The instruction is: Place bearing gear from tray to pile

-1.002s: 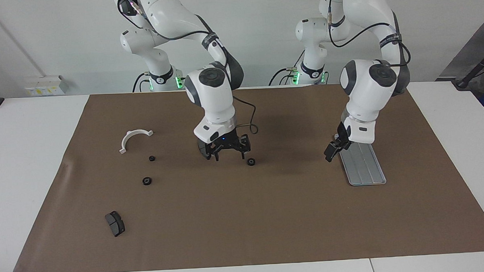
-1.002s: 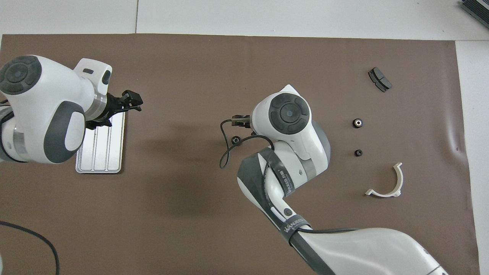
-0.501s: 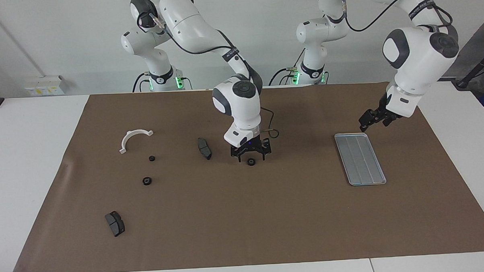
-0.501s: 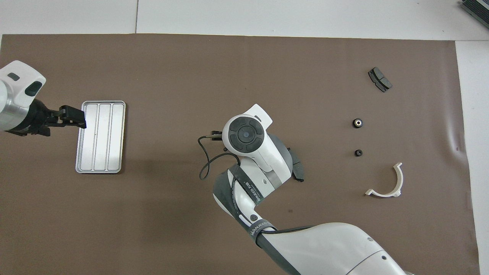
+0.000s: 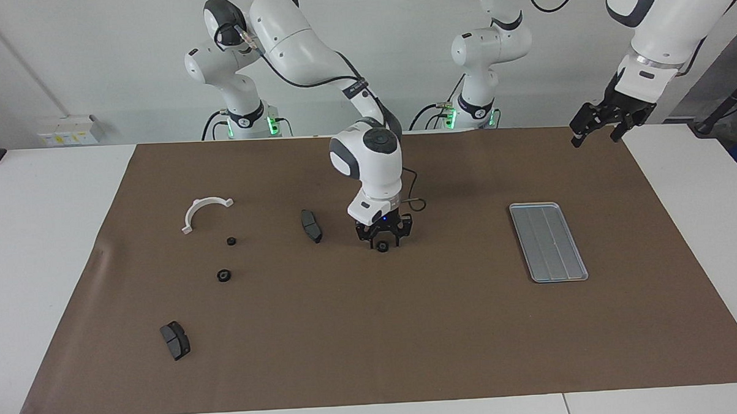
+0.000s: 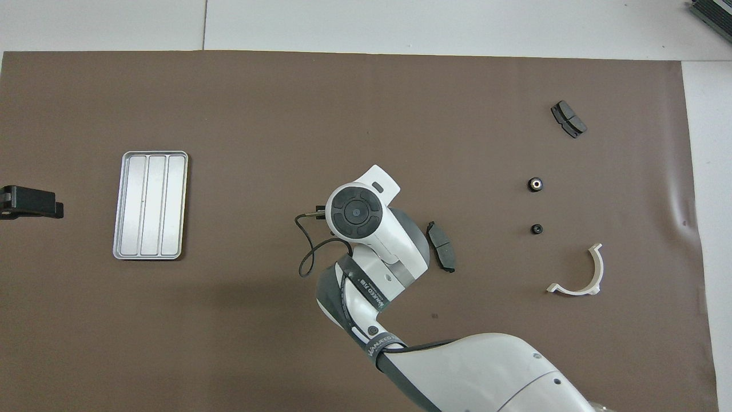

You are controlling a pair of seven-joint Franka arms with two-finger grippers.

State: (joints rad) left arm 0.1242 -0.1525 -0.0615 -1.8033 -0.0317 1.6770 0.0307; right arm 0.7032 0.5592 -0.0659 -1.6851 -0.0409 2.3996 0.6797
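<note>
right gripper straddling gear, fingers apart, closing | left gripper waiting wide, raised | risk: off-centre pinch squirting gear away before reaching pile; tray lying bare

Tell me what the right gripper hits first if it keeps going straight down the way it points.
The right gripper points down with its fingers astride a small black gear on the brown mat. It would probably meet that gear first; whether they already touch is unclear.
</note>
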